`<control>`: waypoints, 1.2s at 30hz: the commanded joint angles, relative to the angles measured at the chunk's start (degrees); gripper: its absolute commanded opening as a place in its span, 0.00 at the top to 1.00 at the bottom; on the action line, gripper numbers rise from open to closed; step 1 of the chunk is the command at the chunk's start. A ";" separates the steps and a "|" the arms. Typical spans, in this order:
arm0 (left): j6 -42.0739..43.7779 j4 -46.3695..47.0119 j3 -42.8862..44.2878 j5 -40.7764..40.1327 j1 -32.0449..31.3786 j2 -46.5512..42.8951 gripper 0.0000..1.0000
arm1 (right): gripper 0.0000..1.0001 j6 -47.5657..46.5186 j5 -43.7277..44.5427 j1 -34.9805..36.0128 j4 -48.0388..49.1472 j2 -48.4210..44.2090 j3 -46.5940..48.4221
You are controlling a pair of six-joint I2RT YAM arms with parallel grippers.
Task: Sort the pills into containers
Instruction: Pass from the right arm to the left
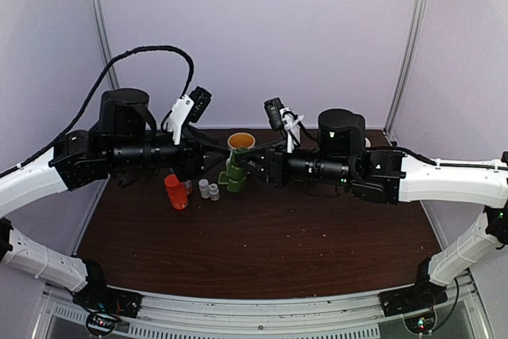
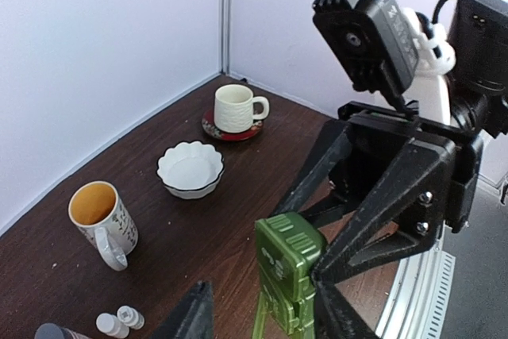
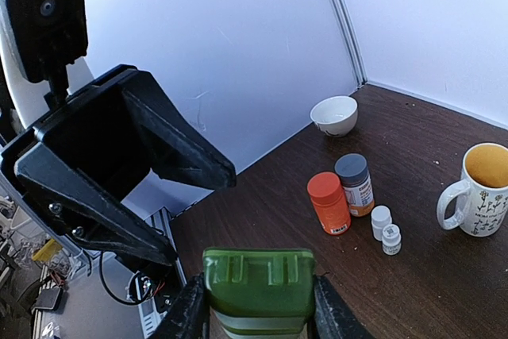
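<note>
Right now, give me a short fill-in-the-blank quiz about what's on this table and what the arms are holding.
1. The right tool grips a ___ pill box.
2. The white cup in the far corner stands on a ___ saucer.
3. Next to the orange bottle stand ___ small white vials.

Missing words: green; red; two.
</note>
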 commanded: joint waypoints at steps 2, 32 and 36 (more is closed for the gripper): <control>-4.24 8.14 -5.61 15.02 5.20 -3.53 0.41 | 1.00 0.60 -4.01 -0.97 5.17 -2.46 -2.54; -4.88 13.04 -5.22 45.54 8.10 4.39 0.44 | 0.97 -0.28 -24.94 -2.81 16.07 -2.00 -3.36; -4.32 12.63 -5.46 43.81 8.11 3.30 0.49 | 0.76 -0.30 -24.12 -2.81 16.18 -2.33 -4.10</control>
